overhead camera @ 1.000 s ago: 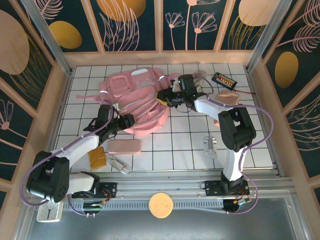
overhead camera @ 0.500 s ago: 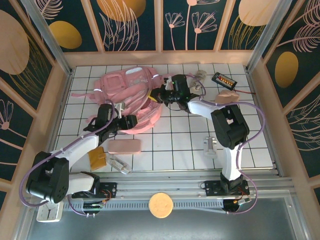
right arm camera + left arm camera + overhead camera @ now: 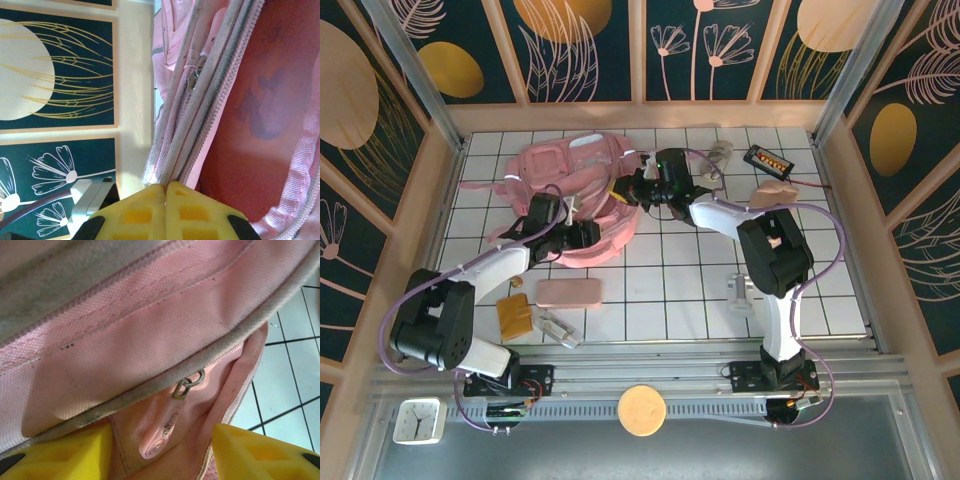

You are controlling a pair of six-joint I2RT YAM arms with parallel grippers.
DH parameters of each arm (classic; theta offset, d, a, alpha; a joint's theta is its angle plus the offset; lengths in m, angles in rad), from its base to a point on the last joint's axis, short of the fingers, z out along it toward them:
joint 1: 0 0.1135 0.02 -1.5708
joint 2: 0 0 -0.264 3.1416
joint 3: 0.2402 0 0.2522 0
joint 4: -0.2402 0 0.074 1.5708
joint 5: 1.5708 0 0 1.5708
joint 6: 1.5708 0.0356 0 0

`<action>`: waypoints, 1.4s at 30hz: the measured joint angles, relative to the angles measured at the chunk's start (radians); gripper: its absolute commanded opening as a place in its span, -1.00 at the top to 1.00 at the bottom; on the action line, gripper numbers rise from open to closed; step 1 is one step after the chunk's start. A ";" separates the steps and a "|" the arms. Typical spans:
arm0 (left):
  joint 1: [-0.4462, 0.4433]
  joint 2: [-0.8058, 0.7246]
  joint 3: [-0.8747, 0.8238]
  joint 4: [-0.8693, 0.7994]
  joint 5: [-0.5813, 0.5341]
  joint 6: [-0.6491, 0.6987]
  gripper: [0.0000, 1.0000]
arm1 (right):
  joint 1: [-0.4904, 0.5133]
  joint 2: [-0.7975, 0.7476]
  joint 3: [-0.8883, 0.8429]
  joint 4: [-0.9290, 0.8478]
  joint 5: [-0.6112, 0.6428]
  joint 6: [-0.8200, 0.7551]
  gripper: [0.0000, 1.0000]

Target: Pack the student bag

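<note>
The student bag (image 3: 560, 175), a large soft pink backpack, lies bunched up at the back left of the tiled table. My right gripper (image 3: 626, 190) is at the bag's right edge, shut on its grey zipper band (image 3: 200, 100); the pads meet on the band's end, and the reddish lining (image 3: 260, 110) shows beside it. My left gripper (image 3: 583, 236) is at the bag's near edge. Its yellow fingers (image 3: 55, 455) stand apart with a fold of pink fabric (image 3: 165, 440) loose between them, not gripped. A metal zip pull (image 3: 187, 385) hangs just above that fold.
A flat pink pencil case (image 3: 568, 291) lies just in front of the bag, with a brown item (image 3: 514, 317) and a clear packet (image 3: 558, 328) nearer me. At the right are a beige pouch (image 3: 775, 192), a black device (image 3: 765, 158) and a clear object (image 3: 740, 290).
My right gripper closed on the bag's edge and pulled it left and back, bunching the bag toward the back left. The left gripper shifted slightly right and away with the bag.
</note>
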 measured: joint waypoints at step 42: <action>0.016 -0.119 0.008 -0.035 0.107 0.008 1.00 | -0.012 0.076 0.157 -0.338 0.029 -0.117 -0.04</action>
